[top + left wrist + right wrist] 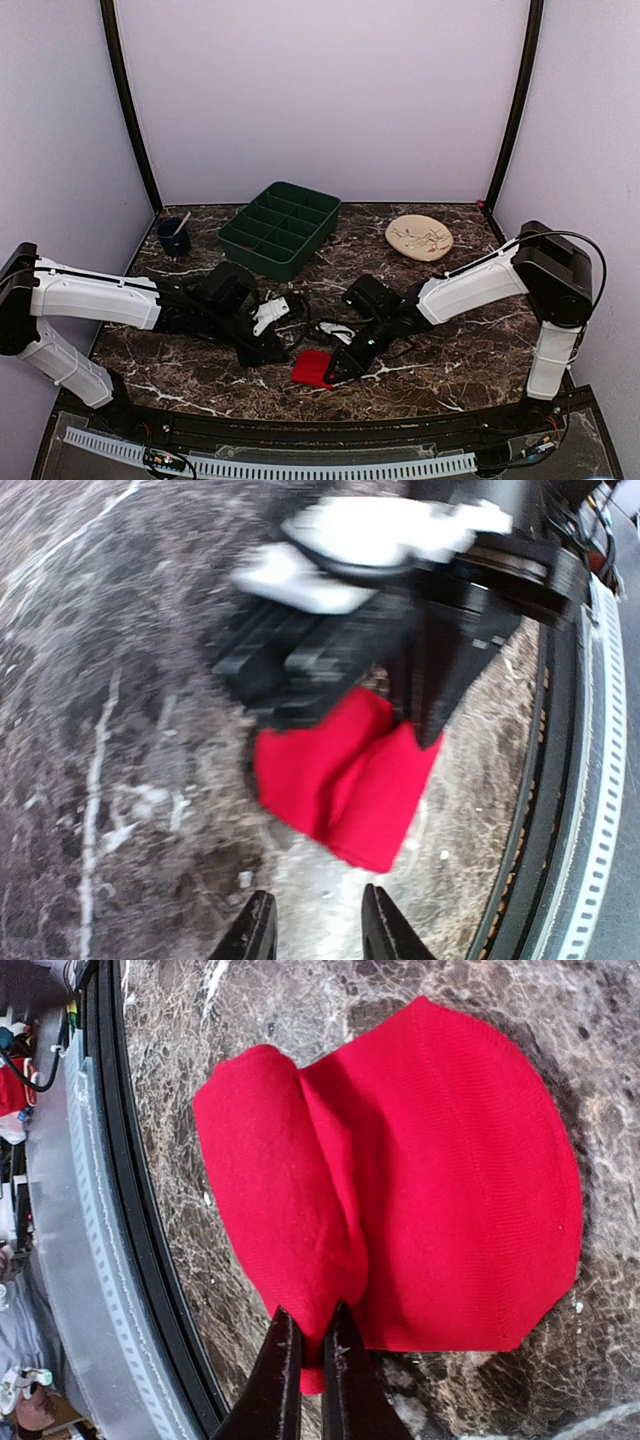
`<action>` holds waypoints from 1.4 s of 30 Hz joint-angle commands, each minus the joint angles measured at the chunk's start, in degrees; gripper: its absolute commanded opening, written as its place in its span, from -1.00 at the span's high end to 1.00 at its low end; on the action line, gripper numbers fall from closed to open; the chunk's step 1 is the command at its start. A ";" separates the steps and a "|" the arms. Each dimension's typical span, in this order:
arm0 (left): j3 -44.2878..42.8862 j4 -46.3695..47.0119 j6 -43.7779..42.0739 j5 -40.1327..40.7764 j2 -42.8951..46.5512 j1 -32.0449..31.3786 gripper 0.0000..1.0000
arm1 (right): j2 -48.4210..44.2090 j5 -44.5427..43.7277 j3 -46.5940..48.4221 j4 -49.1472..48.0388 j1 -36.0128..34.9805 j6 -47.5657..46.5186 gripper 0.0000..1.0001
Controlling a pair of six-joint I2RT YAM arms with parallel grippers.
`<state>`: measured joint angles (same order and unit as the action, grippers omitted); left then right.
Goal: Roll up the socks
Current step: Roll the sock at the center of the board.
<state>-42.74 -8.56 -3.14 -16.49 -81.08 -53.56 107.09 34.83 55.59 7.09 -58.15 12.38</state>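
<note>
Right fingers (280, 1380) clamp a fold of the socks (450, 1180).
Left fingers (385, 930), parted and empty near the socks, should pin the roll.

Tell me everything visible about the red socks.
The socks are bright red ribbed knit, folded into a flat, rounded bundle with a raised fold along one side. They lie on the marble table near its front edge. The right gripper pinches the fold's edge; the left gripper is open, not touching.
</note>
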 commanded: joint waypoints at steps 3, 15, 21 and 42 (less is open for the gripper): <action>1.25 3.27 -3.43 5.32 0.68 -5.02 0.36 | 3.00 6.41 1.39 3.84 1.29 2.59 0.99; -1.90 1.85 -9.32 6.57 -4.65 -9.29 0.33 | 4.84 12.83 1.62 3.19 2.60 4.84 0.99; -3.27 1.59 -11.32 6.79 -6.20 -10.71 0.32 | 5.21 13.73 1.88 3.44 2.78 4.85 0.99; -5.59 -1.63 -14.92 5.50 -10.46 -13.32 0.31 | 5.85 15.44 2.41 4.22 3.37 4.59 0.99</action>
<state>-47.00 -9.10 -16.75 -11.81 -90.94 -66.52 111.92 49.93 57.34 10.37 -55.16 16.80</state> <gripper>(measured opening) 0.344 0.053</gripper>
